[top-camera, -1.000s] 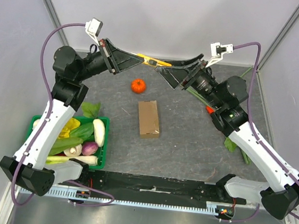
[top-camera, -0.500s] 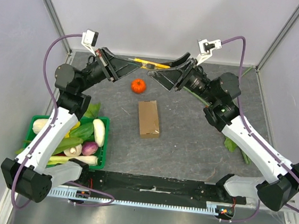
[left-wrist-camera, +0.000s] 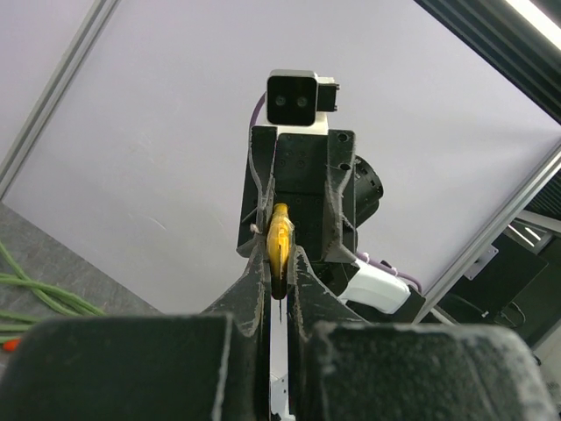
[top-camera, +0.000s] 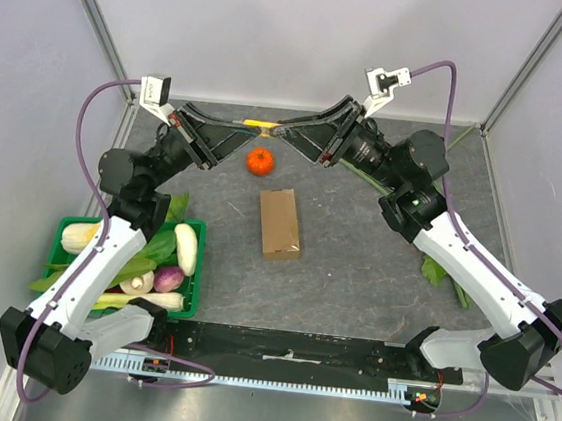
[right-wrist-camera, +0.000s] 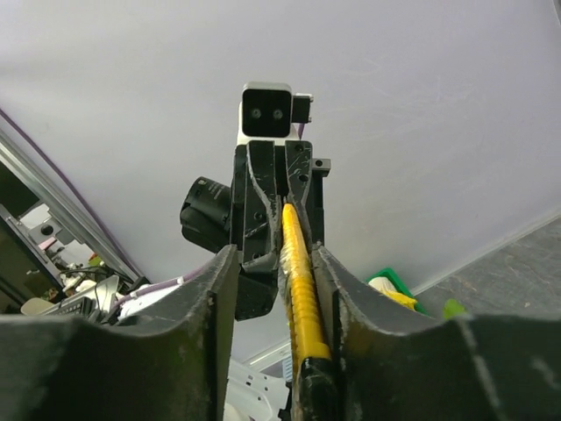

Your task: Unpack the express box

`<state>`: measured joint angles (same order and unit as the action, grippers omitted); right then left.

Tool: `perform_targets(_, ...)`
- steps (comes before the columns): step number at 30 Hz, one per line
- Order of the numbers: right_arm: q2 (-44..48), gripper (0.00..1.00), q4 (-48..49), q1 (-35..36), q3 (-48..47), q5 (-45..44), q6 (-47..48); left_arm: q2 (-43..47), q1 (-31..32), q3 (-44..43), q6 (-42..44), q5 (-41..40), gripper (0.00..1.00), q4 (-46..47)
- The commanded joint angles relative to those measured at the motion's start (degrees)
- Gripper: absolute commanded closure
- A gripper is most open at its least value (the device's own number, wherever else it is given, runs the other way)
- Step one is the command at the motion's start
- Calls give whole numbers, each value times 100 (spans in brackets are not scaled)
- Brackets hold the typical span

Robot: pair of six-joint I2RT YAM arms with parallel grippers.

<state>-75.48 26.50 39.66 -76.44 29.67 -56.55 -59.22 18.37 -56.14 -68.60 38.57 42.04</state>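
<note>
Both arms stayed up; left gripper (top-camera: 252, 128) clamps & right gripper (top-camera: 281, 130) closes on yellow knife (top-camera: 260, 124), express box (top-camera: 280, 223) long axis near-far

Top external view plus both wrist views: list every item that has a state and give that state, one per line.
express box: lid shut, lying flat on the table, untouched.
yellow utility knife: held in the air between both grippers.
left gripper: shut on one end of the knife.
right gripper: closing on the other end.
pumpkin: loose on the table behind the box.
green crate: full of vegetables.
</note>
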Motion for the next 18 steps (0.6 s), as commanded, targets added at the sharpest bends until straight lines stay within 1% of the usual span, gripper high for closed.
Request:
perform_targets(1, -72, 57, 101, 59, -362, 83, -22, 130, 26, 191, 224, -253, 98, 691)
perform_targets(2, -81, 59, 83, 77, -371, 83, -31, 139, 26, 226, 224, -271, 98, 735)
perform_targets(5, -98, 57, -22, 95, -406, 109, 39, 139, 35, 235, 268, -288, 98, 753)
perform_targets(7, -98, 52, -75, 112, -450, 170, 127, 139, 35, 235, 294, -288, 98, 753)
perform_targets(9, -98, 41, -233, 112, -476, 162, 197, 156, 35, 226, 303, -306, 98, 744)
perform_targets(10, -107, 40, -294, 121, -494, 179, 258, 139, 35, 226, 286, -306, 98, 718)
perform_targets(13, -98, 44, -417, 121, -512, 179, 329, 122, 35, 244, 259, -324, 98, 726)
perform_targets(14, -107, 50, -479, 130, -520, 171, 338, 121, 35, 235, 242, -332, 98, 735)
perform_targets(16, -107, 54, -549, 121, -538, 153, 391, 121, 35, 244, 233, -315, 98, 744)
perform_targets(17, -107, 61, -602, 121, -538, 118, 408, 113, 35, 244, 224, -315, 98, 744)
perform_targets(18, -107, 64, -628, 121, -547, 92, 426, 104, 35, 253, 207, -306, 98, 744)
